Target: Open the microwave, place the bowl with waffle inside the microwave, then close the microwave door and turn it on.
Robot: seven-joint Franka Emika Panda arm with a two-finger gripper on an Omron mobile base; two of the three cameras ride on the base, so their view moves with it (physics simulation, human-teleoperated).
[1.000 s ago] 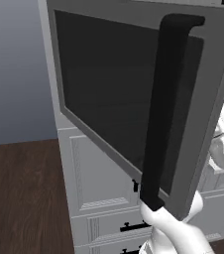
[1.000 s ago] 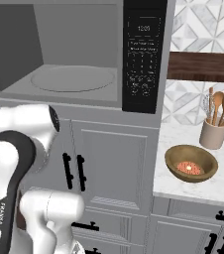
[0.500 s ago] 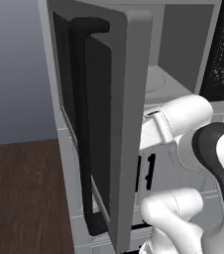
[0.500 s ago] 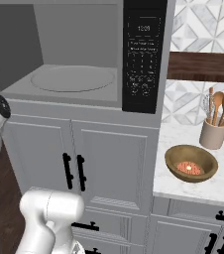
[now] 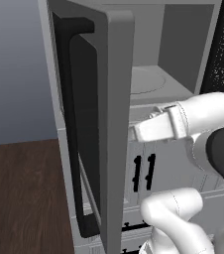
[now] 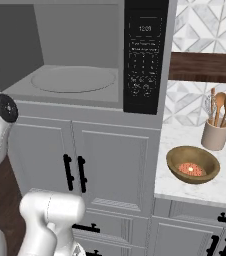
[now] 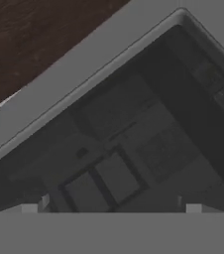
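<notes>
The microwave [image 6: 85, 55] stands open, its round turntable plate [image 6: 74, 79] bare and the black control panel [image 6: 145, 55] to its right. The microwave door [image 5: 118, 124] is swung far out to the left, edge-on to the left base view, with its black bar handle [image 5: 67, 129] on the outer face. My forearm [image 5: 183, 124] reaches to the door's inner side, and the hand shows just right of the door's edge. In the hand view my gripper [image 7: 114, 208] is open, close against the door's dark glass [image 7: 134, 139], nothing between the tips. The tan bowl [image 6: 192, 164] with the waffle [image 6: 191, 169] sits on the counter at the right.
Grey cabinets with black handles [image 6: 74, 172] sit under the microwave. A marble counter [image 6: 185, 192] holds a crock of wooden utensils [image 6: 216, 132]. A dark wood shelf [image 6: 205, 67] hangs above it. Dark wood floor [image 5: 20, 198] lies left of the door.
The microwave door has swung wider to the left. My arm followed it, leaving the front of the cabinets in the right base view. The bowl has not moved.
</notes>
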